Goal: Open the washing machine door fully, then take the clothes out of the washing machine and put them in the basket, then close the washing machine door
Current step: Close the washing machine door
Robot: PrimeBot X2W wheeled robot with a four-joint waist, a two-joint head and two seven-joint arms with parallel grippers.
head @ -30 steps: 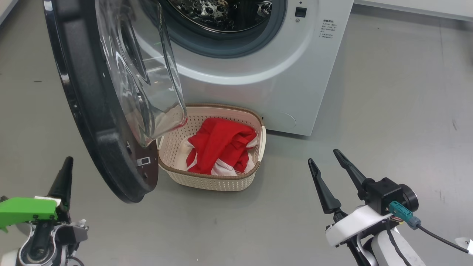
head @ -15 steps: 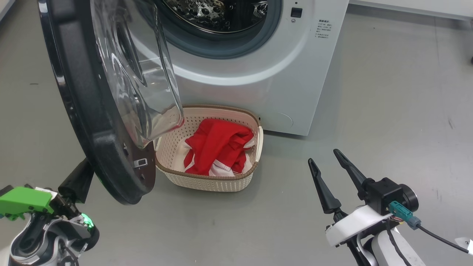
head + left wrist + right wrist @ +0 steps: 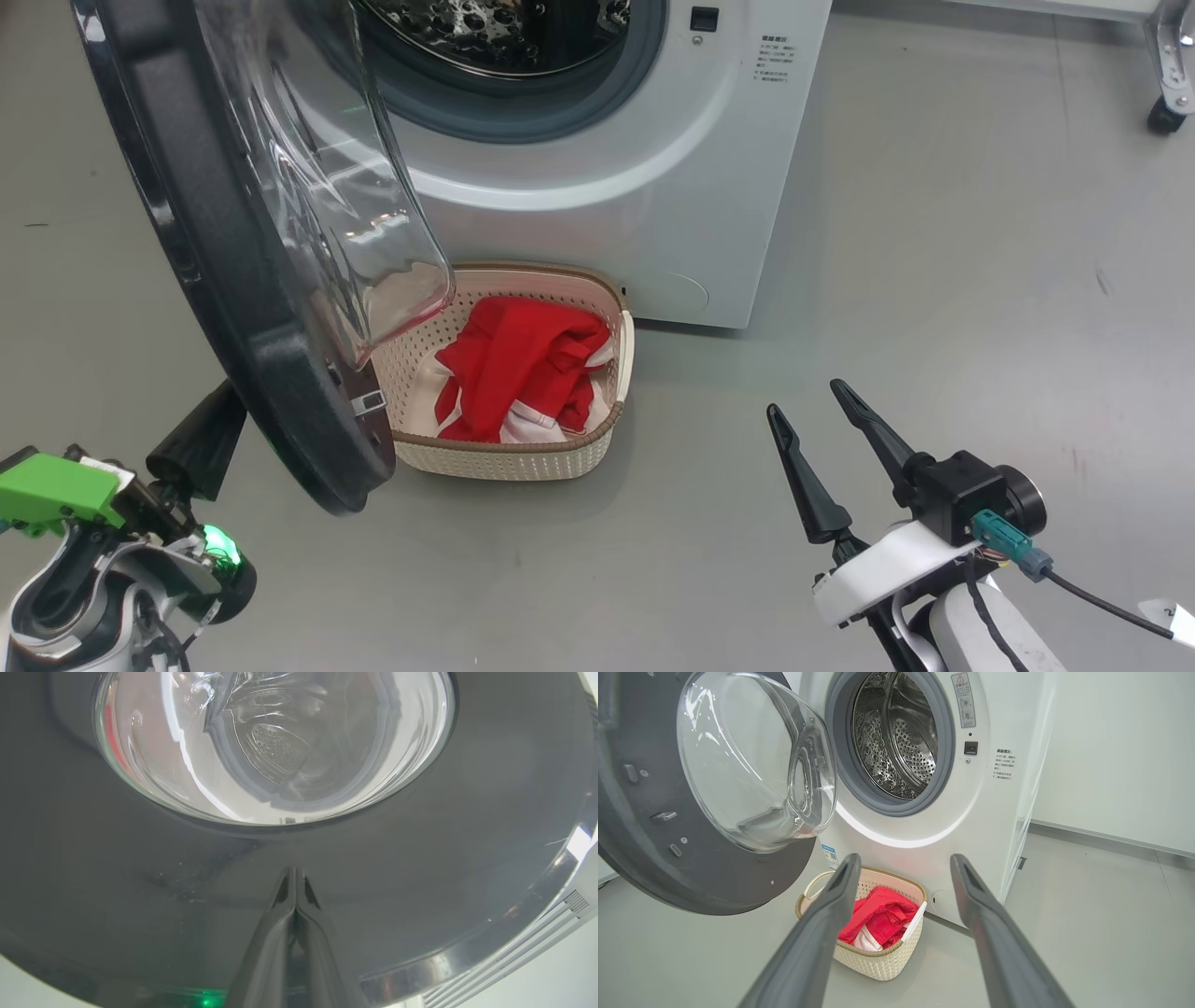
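Down to the closing step, judging by the clothes (image 3: 518, 373) heaped in the basket (image 3: 509, 459) and a drum (image 3: 896, 742) seemingly bare, though partly out of sight. Fingers of the left hand (image 3: 293, 877) pressed together, tips at or just short of the outer black face of the washing machine door (image 3: 444, 858) straight ahead; contact hard to tell. Beyond that door, the washing machine (image 3: 653, 187). Right hand (image 3: 805, 399) spread wide, holding nothing, well apart from the door on its glass side. Nearer by far: the left.

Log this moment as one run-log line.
washing machine door: open, closing pending | clothes: in basket | drum: looks empty | left gripper: shut, at door's outer face | right gripper: open, empty
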